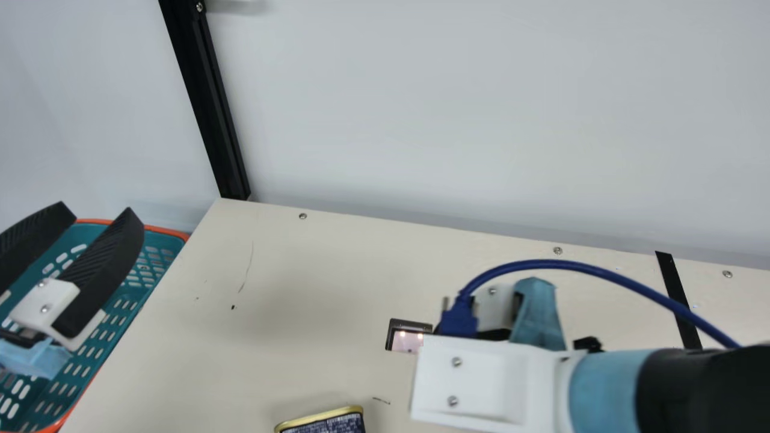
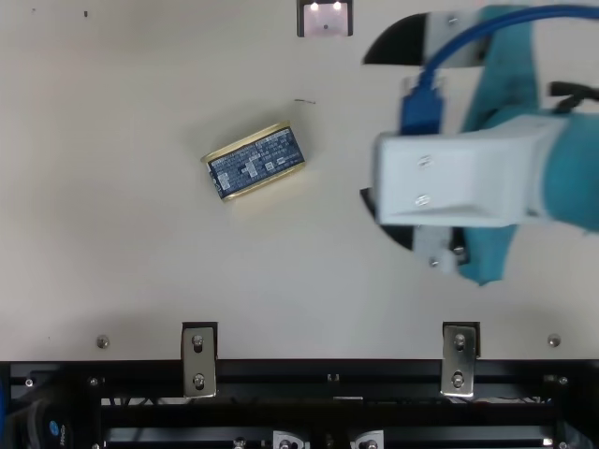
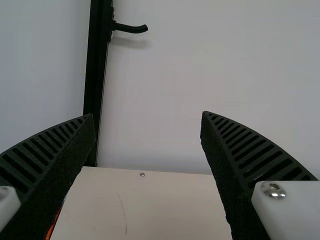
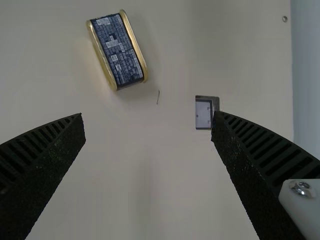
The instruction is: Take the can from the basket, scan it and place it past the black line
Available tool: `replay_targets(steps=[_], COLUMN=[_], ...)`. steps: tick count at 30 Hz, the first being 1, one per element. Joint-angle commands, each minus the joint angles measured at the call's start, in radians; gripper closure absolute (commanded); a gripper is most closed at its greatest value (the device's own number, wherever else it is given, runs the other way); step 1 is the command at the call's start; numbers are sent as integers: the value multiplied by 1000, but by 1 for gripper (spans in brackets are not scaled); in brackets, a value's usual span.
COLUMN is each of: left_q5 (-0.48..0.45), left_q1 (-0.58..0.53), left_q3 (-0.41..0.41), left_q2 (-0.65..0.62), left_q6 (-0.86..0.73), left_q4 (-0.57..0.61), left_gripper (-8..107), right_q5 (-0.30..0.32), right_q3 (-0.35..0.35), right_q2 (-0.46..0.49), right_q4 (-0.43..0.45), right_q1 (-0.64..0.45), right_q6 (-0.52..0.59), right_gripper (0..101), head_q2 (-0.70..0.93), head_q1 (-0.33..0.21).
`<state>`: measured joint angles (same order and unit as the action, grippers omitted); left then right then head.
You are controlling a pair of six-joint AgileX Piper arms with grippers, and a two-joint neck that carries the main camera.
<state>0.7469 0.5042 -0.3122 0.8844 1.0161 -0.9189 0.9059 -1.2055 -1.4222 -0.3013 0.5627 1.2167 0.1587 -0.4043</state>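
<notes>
The right gripper point(image 2: 365, 126) stands open and empty above the counter point(image 2: 140, 271), its spread fingers facing the can point(image 2: 256, 163), well apart from it; the can lies on its side, dark printed face up, gold rims along its long edges; near it sits a dark-framed window point(image 2: 325, 21); the black line point(image 1: 671, 276) runs at the robot's right; the left gripper point(image 1: 96, 207), also open, hangs over the teal basket point(image 1: 162, 230).

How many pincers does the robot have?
2. The left pincer is up by the basket; the right pincer is above the table, to the right of the can. Both are open.
</notes>
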Motion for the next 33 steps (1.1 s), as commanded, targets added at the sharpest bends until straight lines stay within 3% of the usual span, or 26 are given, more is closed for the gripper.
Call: replay_targets(steps=[1, 13, 33], left_q5=[0, 0, 0], left_q1=[0, 0, 0], left_q3=[0, 0, 0], left_q2=[0, 0, 0], left_q6=[0, 0, 0], left_q4=[0, 0, 0], left_gripper=[9, 9, 9], right_q5=[-24, -119, -112], right_q3=[1, -12, -106], right_q2=[-13, -123, -335], right_q4=[6, 17, 49], right_q1=[48, 196, 236], right_q6=[-8, -49, -15], right_gripper=[0, 0, 0], head_q2=[-4, -4, -4], head_q1=[-32, -32, -32])
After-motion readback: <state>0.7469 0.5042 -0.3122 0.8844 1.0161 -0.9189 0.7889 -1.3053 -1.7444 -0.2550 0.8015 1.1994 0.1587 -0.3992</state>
